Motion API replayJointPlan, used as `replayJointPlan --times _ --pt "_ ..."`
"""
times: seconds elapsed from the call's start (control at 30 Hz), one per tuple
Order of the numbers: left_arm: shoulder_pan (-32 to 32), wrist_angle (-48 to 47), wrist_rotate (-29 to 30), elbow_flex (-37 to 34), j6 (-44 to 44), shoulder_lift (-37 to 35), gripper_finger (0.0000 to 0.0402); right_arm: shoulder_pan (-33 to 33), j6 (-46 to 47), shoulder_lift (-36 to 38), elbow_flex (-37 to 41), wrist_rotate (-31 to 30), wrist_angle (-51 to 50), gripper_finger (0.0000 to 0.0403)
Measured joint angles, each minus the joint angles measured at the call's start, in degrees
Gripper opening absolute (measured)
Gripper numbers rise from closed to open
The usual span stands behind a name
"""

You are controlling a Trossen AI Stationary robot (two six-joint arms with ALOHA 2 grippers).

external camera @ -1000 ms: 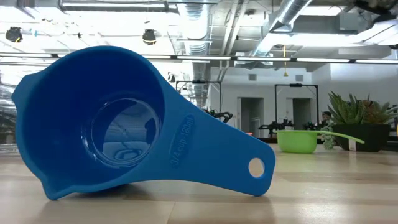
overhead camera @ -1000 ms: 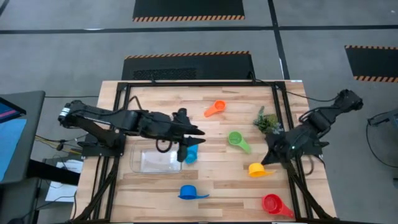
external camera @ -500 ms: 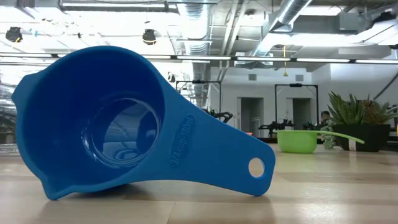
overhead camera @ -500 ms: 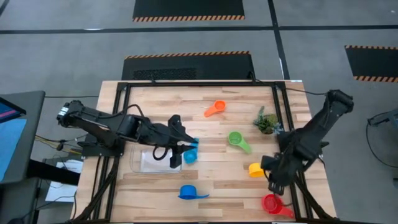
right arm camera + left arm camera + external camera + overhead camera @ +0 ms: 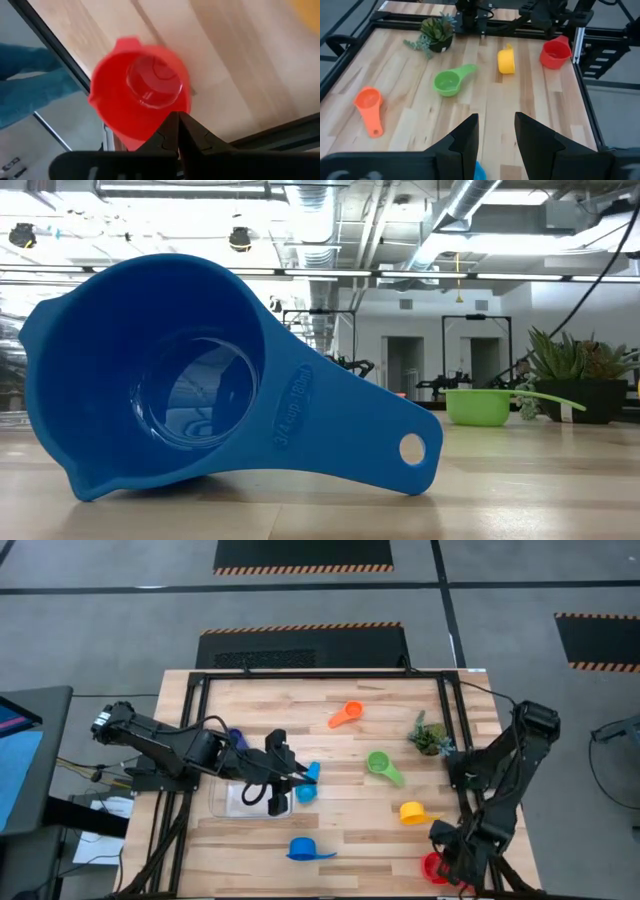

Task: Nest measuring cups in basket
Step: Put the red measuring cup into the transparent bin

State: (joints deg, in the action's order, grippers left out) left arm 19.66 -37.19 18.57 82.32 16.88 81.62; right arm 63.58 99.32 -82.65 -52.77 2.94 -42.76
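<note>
My left gripper [image 5: 290, 780] hovers open over the right end of the clear basket [image 5: 235, 802]. A light blue cup [image 5: 306, 786] sits just past its fingertips, and in the left wrist view [image 5: 495, 132] a sliver of that cup [image 5: 479, 172] shows between the fingers. My right gripper [image 5: 447, 848] is shut above the red cup [image 5: 434, 869], which fills the right wrist view [image 5: 145, 85] behind the fingertips [image 5: 178, 119]. On the table rest the orange cup [image 5: 345, 715], green cup [image 5: 382, 765], yellow cup [image 5: 413, 812] and a blue cup [image 5: 303, 850]. My right gripper's shut fingertips point down at the near rim of the red cup [image 5: 150, 132]; I cannot tell whether they touch it. My left gripper's open fingers show close to the light blue cup in the views, and I cannot tell whether they touch it.
A small plant [image 5: 428, 735] stands near the right rail. A dark blue object [image 5: 237, 738] shows beside the left arm at the basket's far side. The blue cup [image 5: 200, 380] lies on its side close to the low camera. Black frame rails [image 5: 448, 720] border the table.
My right arm has swung toward the table's near edge, from beside the yellow cup to above the red cup. My left gripper has drawn back toward the left, over the basket. The light blue cup has stayed where it was.
</note>
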Motion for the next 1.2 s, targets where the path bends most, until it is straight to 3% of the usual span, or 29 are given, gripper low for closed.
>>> replayJointPlan --times 0.47,0.7,0.8,0.97,1.2 --pt "0.9 0.2 0.3 0.0 0.2 0.0 0.0116 -3.8 -2.4 0.7 0.0 -0.2 -0.4 0.0029" --pt "0.9 0.2 0.3 0.0 -1.0 0.0 0.0116 -4.5 -4.8 0.7 0.0 4.6 -0.3 0.0020" --pt "0.9 0.2 0.3 0.0 -1.2 0.0 0.0116 -5.5 -5.6 1.1 0.0 4.0 1.0 0.0019" --pt "0.9 0.2 0.8 0.0 -0.9 0.0 0.0116 -7.2 -11.1 3.3 0.0 -2.6 0.9 0.0034" --pt "0.9 0.2 0.9 0.0 0.3 0.0 0.0116 -11.1 -17.3 7.6 0.0 -3.0 1.6 0.0073"
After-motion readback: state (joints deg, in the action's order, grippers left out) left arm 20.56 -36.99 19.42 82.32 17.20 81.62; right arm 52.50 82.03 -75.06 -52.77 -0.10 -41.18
